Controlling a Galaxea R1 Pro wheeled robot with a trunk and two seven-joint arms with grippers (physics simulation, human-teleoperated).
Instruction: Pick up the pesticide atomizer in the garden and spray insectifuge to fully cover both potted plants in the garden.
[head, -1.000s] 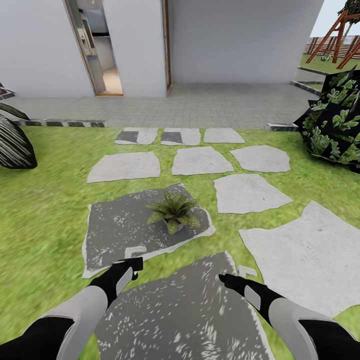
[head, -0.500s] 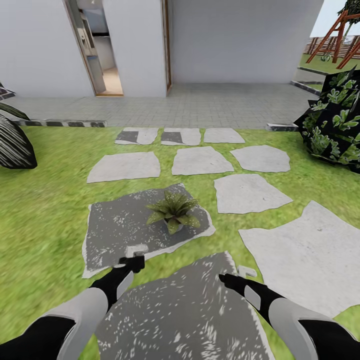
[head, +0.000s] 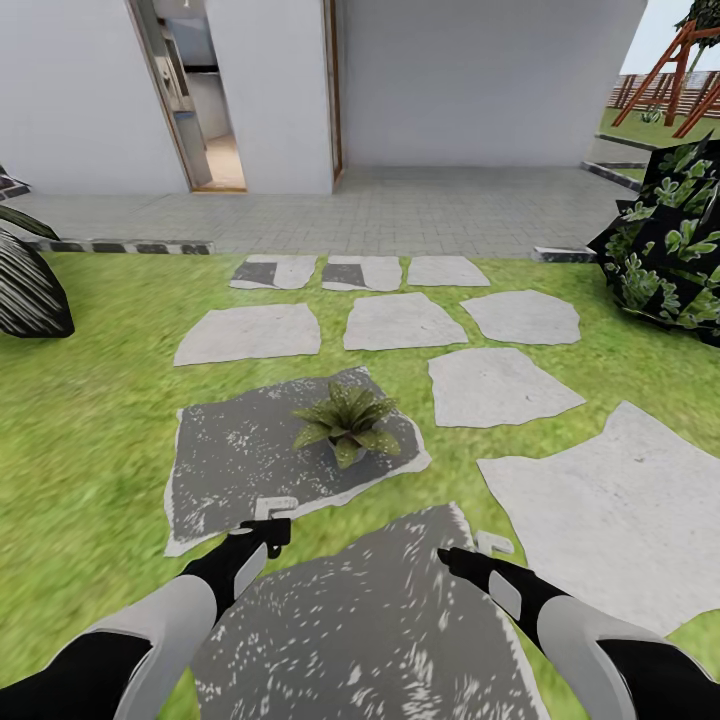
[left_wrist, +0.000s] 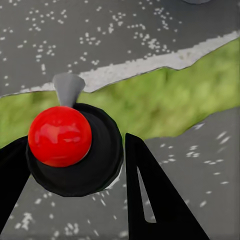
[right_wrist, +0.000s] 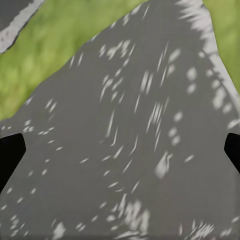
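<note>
Closest in, the left tool (head: 262, 531) is pinched on the pesticide atomizer (left_wrist: 75, 150), whose round dark body and glossy red top sit between the two black fingers (left_wrist: 155, 195) in the left wrist view, with a small grey nozzle (left_wrist: 68, 88) sticking out past the red cap. In the head view the bottle can't be made out at the fingertips, above the strip of grass between two dark speckled stone slabs. The right tool (head: 447, 557) hangs over the nearer dark slab (head: 370, 620) with its fingers spread wide and nothing between them; in the right wrist view just the two black fingertips (right_wrist: 10, 150) show at the frame's edges.

Just beyond the left tool, on the farther dark slab (head: 230, 450), stands one potted plant (head: 347, 418), a low rosette of pointed speckled leaves with a bit of grey pot under it. Farther out, pale grey stepping stones (head: 400, 320) lie scattered across the green lawn (head: 90, 400). A dark-leaved bush (head: 675, 250) stands at the right. Beyond the lawn comes a tiled patio (head: 400, 215), then a white house wall (head: 480, 80) with an open doorway (head: 200, 100).
</note>
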